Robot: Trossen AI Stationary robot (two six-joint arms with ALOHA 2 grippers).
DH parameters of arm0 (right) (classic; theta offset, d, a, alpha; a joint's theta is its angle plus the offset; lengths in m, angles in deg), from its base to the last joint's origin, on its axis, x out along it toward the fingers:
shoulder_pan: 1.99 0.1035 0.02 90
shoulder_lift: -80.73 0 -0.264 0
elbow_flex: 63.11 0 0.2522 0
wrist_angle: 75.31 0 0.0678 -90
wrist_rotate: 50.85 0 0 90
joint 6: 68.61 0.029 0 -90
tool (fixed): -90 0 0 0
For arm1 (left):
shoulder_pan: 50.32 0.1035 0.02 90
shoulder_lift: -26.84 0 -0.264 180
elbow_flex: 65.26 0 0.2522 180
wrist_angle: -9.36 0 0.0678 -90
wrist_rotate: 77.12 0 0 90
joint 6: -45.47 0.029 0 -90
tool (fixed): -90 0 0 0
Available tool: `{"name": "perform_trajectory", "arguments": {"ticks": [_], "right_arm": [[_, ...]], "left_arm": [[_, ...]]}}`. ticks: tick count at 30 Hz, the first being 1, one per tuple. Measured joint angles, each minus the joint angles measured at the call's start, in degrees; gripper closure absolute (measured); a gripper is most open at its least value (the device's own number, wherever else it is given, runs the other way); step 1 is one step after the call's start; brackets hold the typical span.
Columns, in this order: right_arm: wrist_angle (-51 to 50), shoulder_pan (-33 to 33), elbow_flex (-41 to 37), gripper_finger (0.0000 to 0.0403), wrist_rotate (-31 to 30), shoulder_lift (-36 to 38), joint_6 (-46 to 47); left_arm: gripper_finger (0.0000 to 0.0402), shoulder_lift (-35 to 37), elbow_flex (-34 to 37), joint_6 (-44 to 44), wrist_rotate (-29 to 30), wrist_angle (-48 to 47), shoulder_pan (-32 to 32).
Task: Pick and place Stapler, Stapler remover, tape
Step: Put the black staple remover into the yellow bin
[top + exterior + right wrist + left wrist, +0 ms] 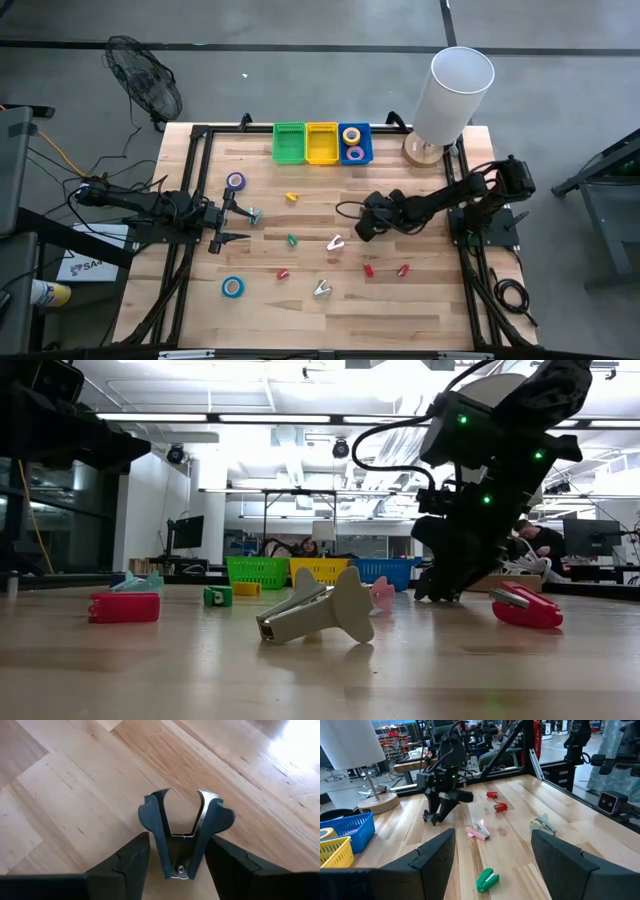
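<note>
My right gripper is near the table's middle, pointing down, and is shut on a dark blue-grey staple remover. My left gripper waits open at the left side, level over the table, with a teal piece just past its far finger. A purple tape roll and a blue tape roll lie flat on the wood. Small staplers lie scattered: red, red, red, green and yellow. A pale claw remover and a silvery one also rest there. My right gripper pinches the staple remover's two arms near the hinge end, one finger on each outer side. The fingers come from above, pointing down. The open claws stick out past the fingertips. The staple remover is not lifted off the wood.
Green, yellow and blue bins stand in a row at the far edge; the blue one holds two tape rolls. A white lamp stands at the far right corner. Black frame rails run along the table's sides.
</note>
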Motion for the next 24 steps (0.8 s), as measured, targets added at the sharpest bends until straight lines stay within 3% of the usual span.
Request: {"name": "perform_trajectory", "arguments": {"ticks": [14, 24], "right_arm": [[4.46, -0.11, -0.13, 0.0324, 1.67, -0.07, -5.51], [12.69, -3.52, 4.24, 0.0315, 1.87, -0.26, -13.33]], "left_arm": [[0.0143, -0.01, 0.00, 0.00, 0.00, 0.00, -0.01], [0.0143, 0.01, 0.00, 0.02, 0.00, 0.00, 0.00]]}}
